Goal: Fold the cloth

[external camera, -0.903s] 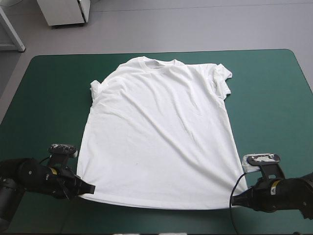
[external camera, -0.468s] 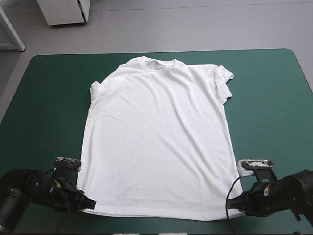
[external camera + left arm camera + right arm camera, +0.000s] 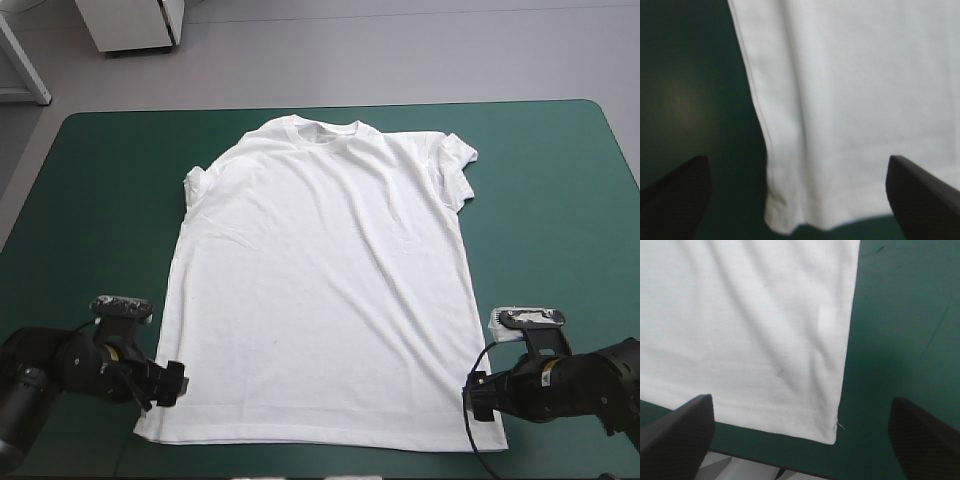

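At the middle of the teal-green tabletop (image 3: 540,200) we see the T-shirt (image 3: 320,280) spread flat, a soft white sheet with shallow diagonal ripples across its front. Its round collar (image 3: 325,127) points to the far edge, and its straight hem (image 3: 310,436) lies close to the near edge. Both short sleeves are bunched: the left sleeve (image 3: 196,183) is gathered into a small crumpled tab, and the right sleeve (image 3: 456,165) is doubled over on itself. The left gripper (image 3: 172,383) sits low by the hem's left corner, and the right gripper (image 3: 478,393) sits low by its right corner. Both sets of jaws stand wide open and hold nothing; we find their broad black fingers (image 3: 677,197) far apart, with cloth and cover between them. Between the left jaws the corner is rounded and slightly curled. Between the right jaws it is square, with a stitched line along the hem and a fine loose thread (image 3: 840,426) at its tip.
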Available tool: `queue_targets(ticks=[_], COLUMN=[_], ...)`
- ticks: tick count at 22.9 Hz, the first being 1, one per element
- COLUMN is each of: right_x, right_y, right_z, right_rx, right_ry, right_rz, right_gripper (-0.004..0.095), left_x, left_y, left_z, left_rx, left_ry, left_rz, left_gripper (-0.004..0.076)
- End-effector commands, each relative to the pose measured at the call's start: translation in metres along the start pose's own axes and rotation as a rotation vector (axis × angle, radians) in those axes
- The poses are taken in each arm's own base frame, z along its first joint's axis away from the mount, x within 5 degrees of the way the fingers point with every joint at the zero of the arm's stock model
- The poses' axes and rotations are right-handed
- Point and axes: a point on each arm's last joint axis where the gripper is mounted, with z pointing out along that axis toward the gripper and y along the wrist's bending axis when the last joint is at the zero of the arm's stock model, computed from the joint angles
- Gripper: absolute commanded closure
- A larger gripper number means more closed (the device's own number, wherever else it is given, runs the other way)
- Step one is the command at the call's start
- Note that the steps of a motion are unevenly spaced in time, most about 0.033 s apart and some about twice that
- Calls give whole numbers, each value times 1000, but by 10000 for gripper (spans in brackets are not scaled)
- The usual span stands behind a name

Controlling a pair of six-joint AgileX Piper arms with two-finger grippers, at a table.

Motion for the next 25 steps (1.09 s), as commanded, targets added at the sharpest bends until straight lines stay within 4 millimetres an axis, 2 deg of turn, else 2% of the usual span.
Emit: queue_targets(ticks=[1, 6, 11, 12, 14, 16, 19, 22, 25], right_x=[-11, -9, -6, -6, -8, -10, -20, -56, -111], right_y=[4, 5, 4, 4, 4, 4, 6, 7, 15], right_z=[-12, -13, -13, -13, -13, -13, -13, -13, -5], right_rx=[-14, -14, -10, -10, -7, -9, -11, 70, 131], right_ry=[-39, -7, 20, 20, 4, -17, -50, -131, -167], right_rz=[3, 5, 6, 4, 1, -1, -10, -48, -101], right_gripper=[22, 22, 23, 22, 22, 22, 22, 22, 22], left_x=[-44, -112, -179, -200, -227, -247, -262, -265, -263], left_y=[5, 18, 41, 49, 54, 53, 52, 50, 50], left_z=[-3, 16, 39, 53, 69, 86, 104, 105, 107], left_rx=[-65, -161, -142, -147, -148, -99, -57, -28, -27], left_ry=[-124, -176, -135, -90, -41, 7, 42, 27, 38], left_rz=[20, 8, -60, -58, -41, -29, -29, -41, -50], left_gripper=[36, 76, 140, 140, 140, 139, 141, 213, 476])
